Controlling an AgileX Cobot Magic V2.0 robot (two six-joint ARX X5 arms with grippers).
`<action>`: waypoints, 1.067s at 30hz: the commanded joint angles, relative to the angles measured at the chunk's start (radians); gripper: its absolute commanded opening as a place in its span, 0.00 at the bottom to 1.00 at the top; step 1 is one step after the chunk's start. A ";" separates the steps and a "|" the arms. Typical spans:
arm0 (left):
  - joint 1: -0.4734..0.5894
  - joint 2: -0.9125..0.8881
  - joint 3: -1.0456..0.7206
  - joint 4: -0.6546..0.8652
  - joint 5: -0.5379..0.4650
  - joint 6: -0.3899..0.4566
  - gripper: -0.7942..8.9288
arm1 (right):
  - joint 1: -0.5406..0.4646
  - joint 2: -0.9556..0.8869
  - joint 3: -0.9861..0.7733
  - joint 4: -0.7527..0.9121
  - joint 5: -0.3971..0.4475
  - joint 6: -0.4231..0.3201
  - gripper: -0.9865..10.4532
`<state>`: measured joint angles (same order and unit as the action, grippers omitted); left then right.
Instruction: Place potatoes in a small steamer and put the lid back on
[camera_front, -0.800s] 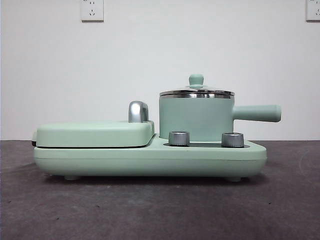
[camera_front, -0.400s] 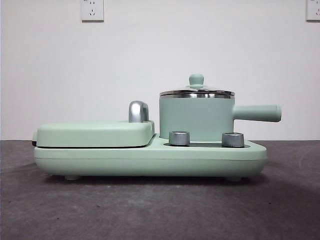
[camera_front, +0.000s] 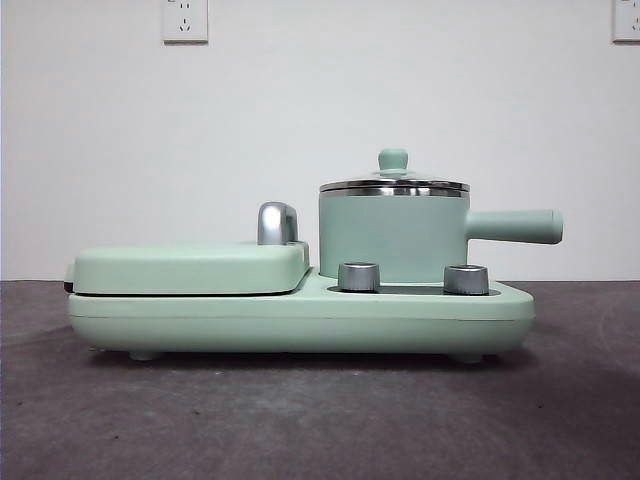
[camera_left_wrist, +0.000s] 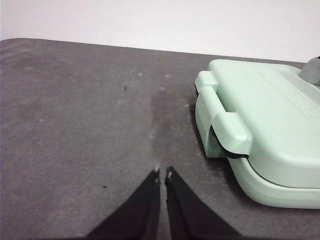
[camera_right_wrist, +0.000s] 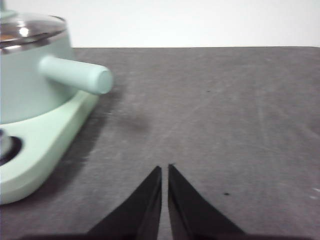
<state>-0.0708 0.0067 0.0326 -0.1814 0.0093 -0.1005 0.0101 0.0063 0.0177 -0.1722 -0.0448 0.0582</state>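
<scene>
The small steamer (camera_front: 392, 238) is a mint-green pot standing on the right half of a mint-green appliance base (camera_front: 300, 322), its long handle (camera_front: 515, 226) pointing right. The lid (camera_front: 393, 184), clear glass with a steel rim and a green knob, sits on the pot. In the right wrist view the steamer (camera_right_wrist: 25, 85) and its lid (camera_right_wrist: 27, 27) show beside the bare table. A bit of brown potato shows through the glass lid in that view. My right gripper (camera_right_wrist: 164, 169) is shut over bare table beside the pot's handle. My left gripper (camera_left_wrist: 162, 174) is shut over bare table beside the griddle end.
A flat griddle with a closed cover (camera_front: 190, 268) and chrome handle (camera_front: 277, 223) takes the base's left half, also seen as the griddle (camera_left_wrist: 265, 125) in the left wrist view. Two silver knobs (camera_front: 358, 277) face front. Dark grey table (camera_front: 300, 420) spreads around; a white wall stands behind.
</scene>
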 joint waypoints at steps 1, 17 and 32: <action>-0.002 0.001 -0.020 -0.006 -0.002 -0.005 0.10 | -0.023 -0.003 -0.006 -0.005 0.013 -0.018 0.10; -0.002 0.001 -0.020 -0.006 -0.002 -0.005 0.10 | -0.058 -0.003 -0.006 0.016 0.045 -0.014 0.10; -0.002 0.001 -0.019 -0.006 -0.002 -0.005 0.10 | -0.058 -0.003 -0.006 0.016 0.045 -0.014 0.10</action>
<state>-0.0708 0.0067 0.0326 -0.1814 0.0093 -0.1005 -0.0475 0.0063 0.0170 -0.1673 -0.0032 0.0494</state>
